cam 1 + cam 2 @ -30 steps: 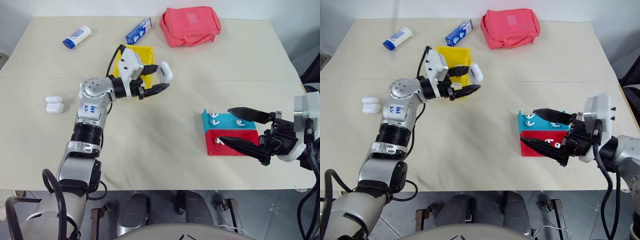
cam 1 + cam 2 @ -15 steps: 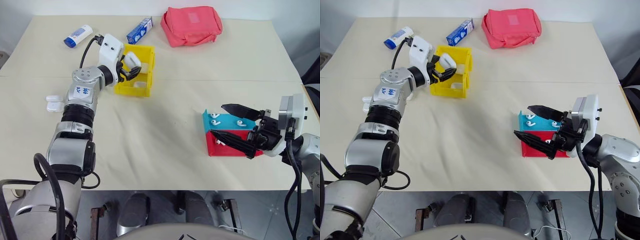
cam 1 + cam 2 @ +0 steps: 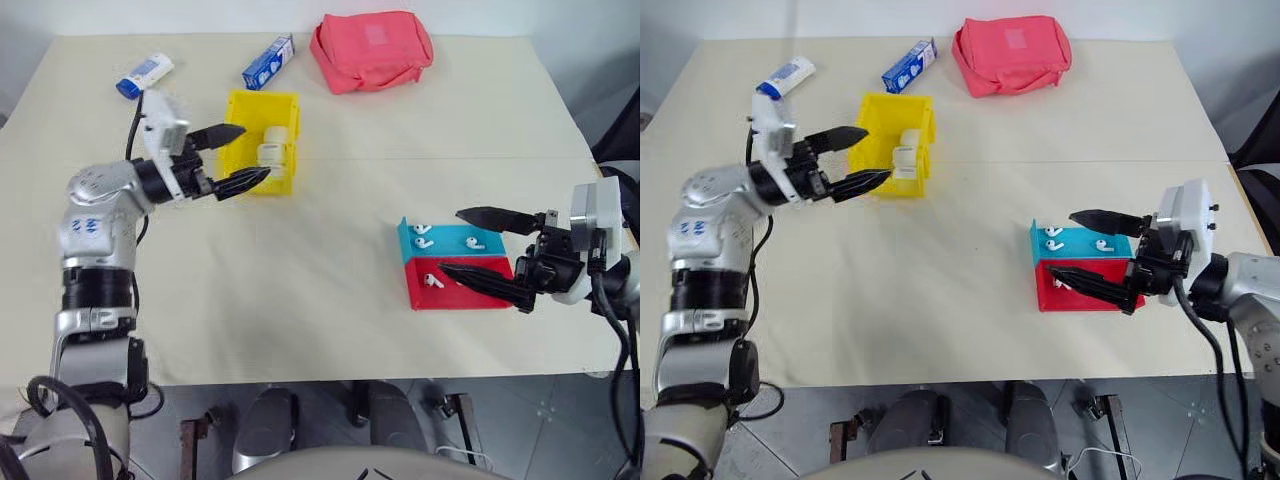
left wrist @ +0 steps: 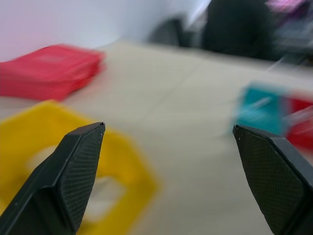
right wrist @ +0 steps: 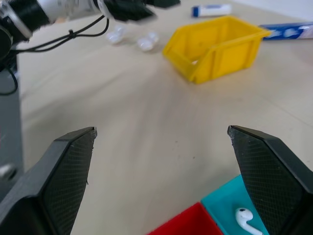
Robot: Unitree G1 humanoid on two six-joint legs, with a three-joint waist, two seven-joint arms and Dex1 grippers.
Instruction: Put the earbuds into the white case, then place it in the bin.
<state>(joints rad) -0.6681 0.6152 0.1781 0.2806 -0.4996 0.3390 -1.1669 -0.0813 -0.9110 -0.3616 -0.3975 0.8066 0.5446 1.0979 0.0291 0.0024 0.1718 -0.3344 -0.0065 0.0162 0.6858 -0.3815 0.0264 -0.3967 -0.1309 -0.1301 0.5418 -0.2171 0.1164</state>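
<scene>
The yellow bin (image 3: 262, 97) stands at the back left of the table, with several white cases (image 3: 272, 151) lying inside it. My left gripper (image 3: 252, 152) hangs open just left of the bin, its fingertips at the bin's left wall and nothing between them. Several earbuds (image 3: 423, 242) lie on the teal tray (image 3: 447, 250), and two earbuds lie on the red tray (image 3: 455, 292). My right gripper (image 3: 452, 240) is open at the trays' right side, one finger over each tray and empty. Two more white cases (image 5: 145, 43) lie left of the bin in the right wrist view.
A pink pouch (image 3: 372, 50) lies at the back centre. A blue-and-white box (image 3: 268, 62) and a white-and-blue tube (image 3: 143, 74) lie behind the bin. The middle of the table between the bin and the trays is bare.
My left gripper carried the white case over the bin, let it go inside, opened and drew back to the left. The right gripper has barely moved.
</scene>
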